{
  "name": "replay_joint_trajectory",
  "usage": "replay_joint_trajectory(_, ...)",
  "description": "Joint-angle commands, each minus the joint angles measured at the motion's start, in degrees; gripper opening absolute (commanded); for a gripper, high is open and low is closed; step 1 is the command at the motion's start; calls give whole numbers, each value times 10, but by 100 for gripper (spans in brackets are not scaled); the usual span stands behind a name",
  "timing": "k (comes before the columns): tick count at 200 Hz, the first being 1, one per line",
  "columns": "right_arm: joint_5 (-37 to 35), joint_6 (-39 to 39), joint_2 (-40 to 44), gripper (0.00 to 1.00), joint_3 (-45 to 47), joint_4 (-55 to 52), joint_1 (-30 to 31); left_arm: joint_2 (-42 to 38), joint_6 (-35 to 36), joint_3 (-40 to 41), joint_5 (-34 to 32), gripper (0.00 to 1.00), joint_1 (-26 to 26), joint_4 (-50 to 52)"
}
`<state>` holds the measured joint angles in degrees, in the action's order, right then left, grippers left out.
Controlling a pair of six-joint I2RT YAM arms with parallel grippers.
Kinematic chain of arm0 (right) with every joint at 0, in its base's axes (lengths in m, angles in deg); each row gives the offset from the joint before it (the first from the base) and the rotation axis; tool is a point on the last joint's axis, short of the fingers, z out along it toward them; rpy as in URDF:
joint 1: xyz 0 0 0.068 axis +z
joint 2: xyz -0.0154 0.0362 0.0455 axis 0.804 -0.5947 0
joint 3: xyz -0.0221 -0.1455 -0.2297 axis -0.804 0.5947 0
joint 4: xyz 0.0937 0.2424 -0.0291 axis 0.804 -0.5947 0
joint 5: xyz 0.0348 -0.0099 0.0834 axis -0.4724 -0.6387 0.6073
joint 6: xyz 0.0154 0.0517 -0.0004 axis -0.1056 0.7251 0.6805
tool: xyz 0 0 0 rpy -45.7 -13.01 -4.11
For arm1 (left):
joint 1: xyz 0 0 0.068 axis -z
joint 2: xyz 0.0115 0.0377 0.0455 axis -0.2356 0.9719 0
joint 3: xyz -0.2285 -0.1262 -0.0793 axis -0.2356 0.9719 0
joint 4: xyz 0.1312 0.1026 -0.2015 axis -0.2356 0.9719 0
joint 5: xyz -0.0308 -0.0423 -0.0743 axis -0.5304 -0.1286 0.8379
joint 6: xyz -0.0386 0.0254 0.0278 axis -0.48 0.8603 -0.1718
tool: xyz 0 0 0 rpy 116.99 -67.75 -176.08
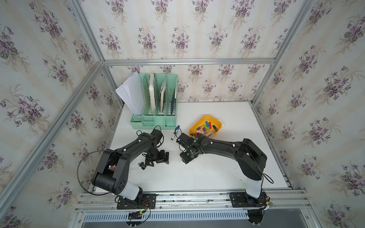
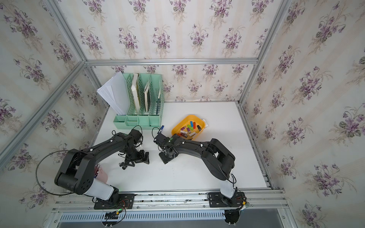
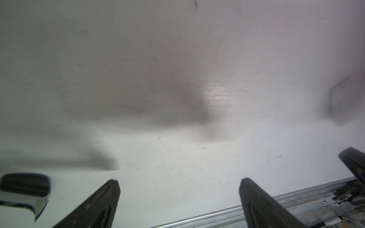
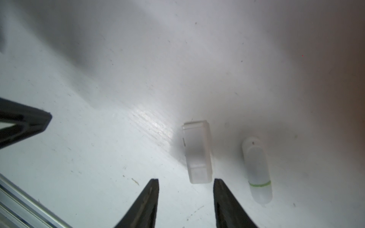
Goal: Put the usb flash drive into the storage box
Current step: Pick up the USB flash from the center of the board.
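Top views first: the right gripper (image 1: 186,158) points down at the white table (image 1: 217,173), short of the yellow storage box (image 1: 195,125), and its target is hidden under the wrist here. The left gripper (image 1: 157,159) hangs low nearby, jaws spread wide, empty. We count two arms, one box, one marker (image 1: 175,132), one mint file organiser (image 1: 158,120) and one pink cup (image 2: 101,174). Drives in the box come to roughly a dozen, too small to count exactly. Left wrist view: bare table between the splayed fingers (image 3: 106,199), plus one dark blurred item (image 3: 23,183) we can't name. Right wrist view: two white drives lie on the table, apart and roughly parallel. The white rectangular flash drive (image 4: 197,152) has its near end just ahead of the half-spread, empty jaws, and a round-ended white flash drive (image 4: 256,169) with a green ring lies beside it. Step in hand, we judge: grasp the rectangular one. It sits off-centre toward one fingertip (image 4: 223,197), so we'd shift sideways, drop straight and pinch the long sides mid-body — keeping that finger off the neighbour.
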<state>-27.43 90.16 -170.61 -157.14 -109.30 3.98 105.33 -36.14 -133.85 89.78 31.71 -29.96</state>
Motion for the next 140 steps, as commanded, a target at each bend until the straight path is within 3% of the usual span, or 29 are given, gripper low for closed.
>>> replay_joint_trajectory(1,3,2,-8,50,3,15,2,-2,-1,1,-7,99,0,6)
replay_joint_trajectory(140,-33,-7,-44,46,-15,1,1,-3,0,1,-8,99,0,8)
